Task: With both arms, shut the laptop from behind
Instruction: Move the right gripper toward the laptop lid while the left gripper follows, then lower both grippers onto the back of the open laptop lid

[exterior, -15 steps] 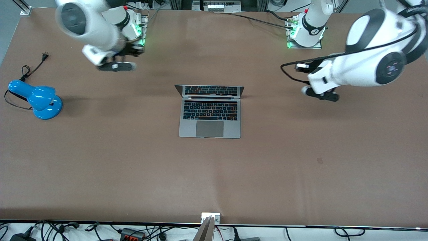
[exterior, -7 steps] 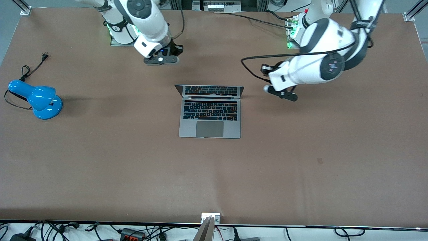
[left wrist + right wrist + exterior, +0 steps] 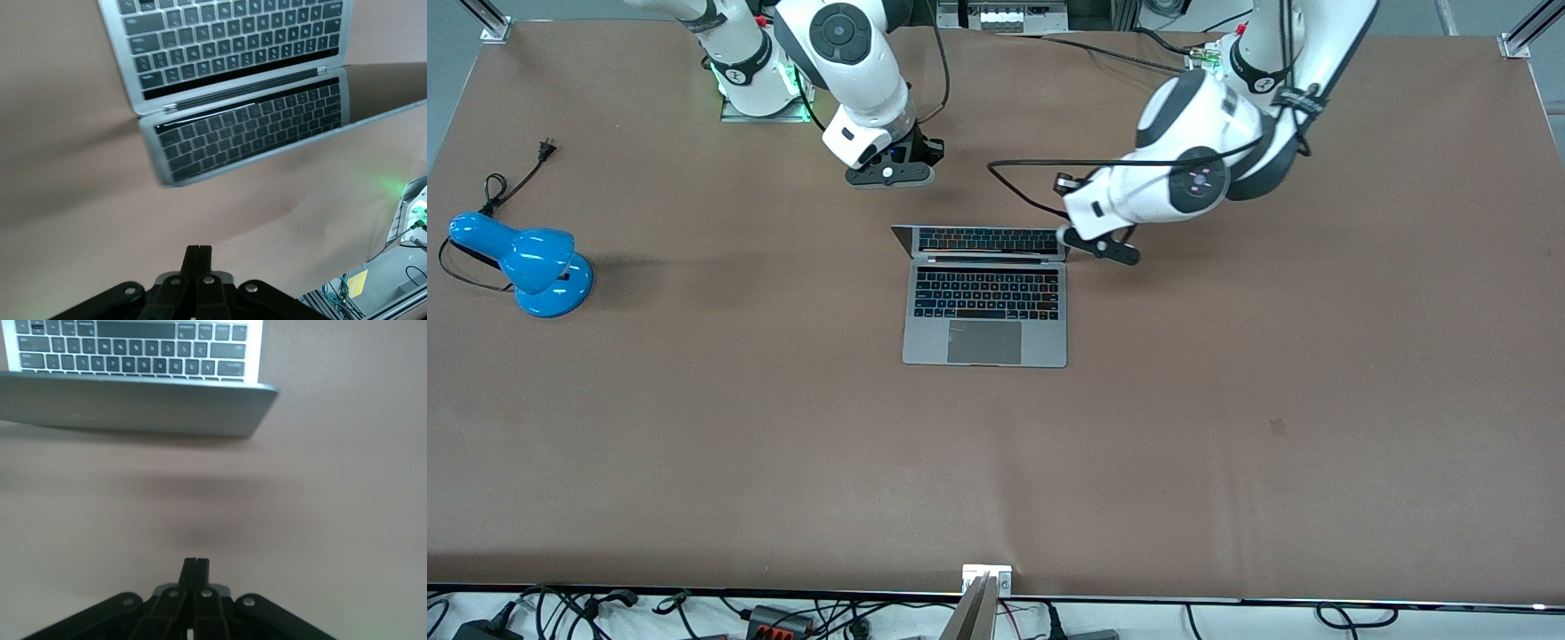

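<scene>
Laptop (image 3: 985,298) sits open near the middle of the front view on the brown tabletop (image 3: 1227,427), its screen standing up at the edge nearest the robot bases and its trackpad toward the camera. The glossy screen mirrors the black keyboard, clearly so in the left wrist view (image 3: 233,67).

Just above the laptop in the front view, slightly toward the right arm's end, the right gripper (image 3: 890,175) hangs over bare tabletop on the lid's outer side. Its wrist view shows the two fingers (image 3: 195,570) pressed together with nothing between them, pointing at the grey back of the lid (image 3: 133,407).

At the screen's upper right corner in the front view, the left gripper (image 3: 1100,249) hovers just beside the lid edge; whether it touches I cannot tell. Its fingers (image 3: 197,257) are likewise closed up tight and empty, with a black cable (image 3: 1032,164) looping off the wrist.

Over at the middle left of the frame a blue desk lamp (image 3: 525,262) lies well apart from the laptop, its cord (image 3: 511,182) trailing toward the upper left.
</scene>
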{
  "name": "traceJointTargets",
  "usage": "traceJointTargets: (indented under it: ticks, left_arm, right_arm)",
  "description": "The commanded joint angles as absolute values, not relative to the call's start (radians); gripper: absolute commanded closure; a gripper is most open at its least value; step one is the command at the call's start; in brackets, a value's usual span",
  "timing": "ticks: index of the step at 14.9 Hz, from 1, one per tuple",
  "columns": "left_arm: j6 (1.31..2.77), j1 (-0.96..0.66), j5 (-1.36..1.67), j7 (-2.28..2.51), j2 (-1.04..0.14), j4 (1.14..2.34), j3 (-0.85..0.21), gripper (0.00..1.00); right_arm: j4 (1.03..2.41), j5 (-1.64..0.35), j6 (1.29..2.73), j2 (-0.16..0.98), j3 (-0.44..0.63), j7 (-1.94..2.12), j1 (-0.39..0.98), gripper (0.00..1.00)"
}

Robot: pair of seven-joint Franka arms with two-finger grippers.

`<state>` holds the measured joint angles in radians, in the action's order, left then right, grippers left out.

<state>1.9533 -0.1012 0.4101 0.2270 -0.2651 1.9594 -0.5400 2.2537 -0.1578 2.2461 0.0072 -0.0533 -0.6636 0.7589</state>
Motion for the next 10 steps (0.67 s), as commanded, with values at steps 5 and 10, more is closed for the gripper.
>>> traceJointTargets:
  ticks: [5,10]
  left_arm:
    - [2.06,-0.121,0.42,0.235,-0.347,1.951,-0.537,1.0]
    - [2.075,-0.121,0.417,0.235,-0.364,1.942,-0.529,1.0]
  right_arm:
    - [2.258,-0.029,2.35,0.049,-0.038,-0.672,0.77,1.0]
    - [2.257,-0.003,2.48,0.084,-0.032,-0.673,0.75,1.0]
